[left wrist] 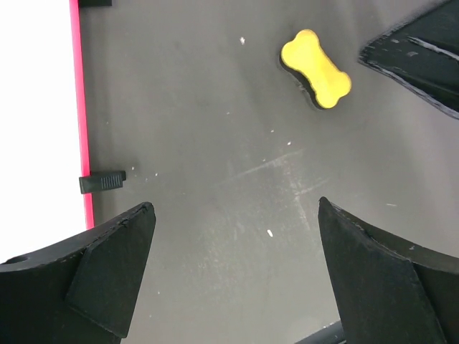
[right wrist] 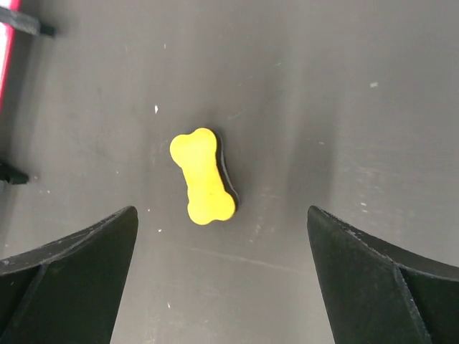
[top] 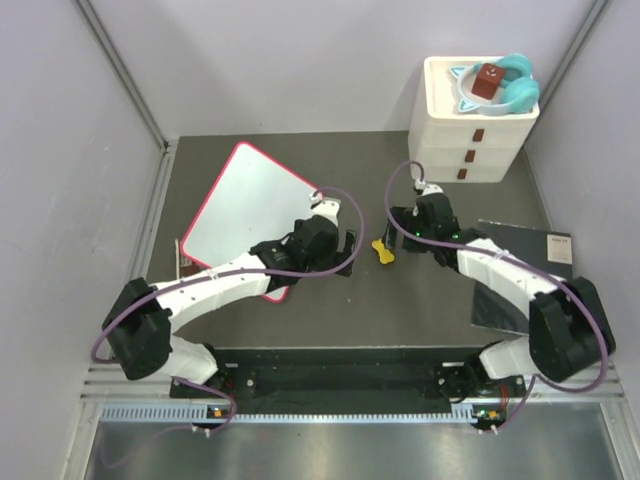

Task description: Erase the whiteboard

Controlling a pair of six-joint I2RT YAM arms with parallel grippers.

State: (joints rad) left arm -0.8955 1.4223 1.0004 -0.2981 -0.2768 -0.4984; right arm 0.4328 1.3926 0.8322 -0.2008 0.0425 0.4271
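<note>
Top external: whiteboard [top: 240, 210], long axis seemingly near-left to far-right; left claw [top: 348, 242] and right claw [top: 395, 225] released.

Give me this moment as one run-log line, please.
left gripper: open, empty | right gripper: open, empty | yellow eraser: lying free on table | whiteboard: visible part blank

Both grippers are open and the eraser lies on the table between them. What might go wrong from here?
1. The left gripper and right gripper face each other closely across the yellow eraser; if both reach for it, they may collide.
2. The left arm lies over the near corner of the whiteboard, so moving it might drag the board, and any writing beneath it is hidden.
3. The eraser is small and flat, so a grasp may slip.
</note>
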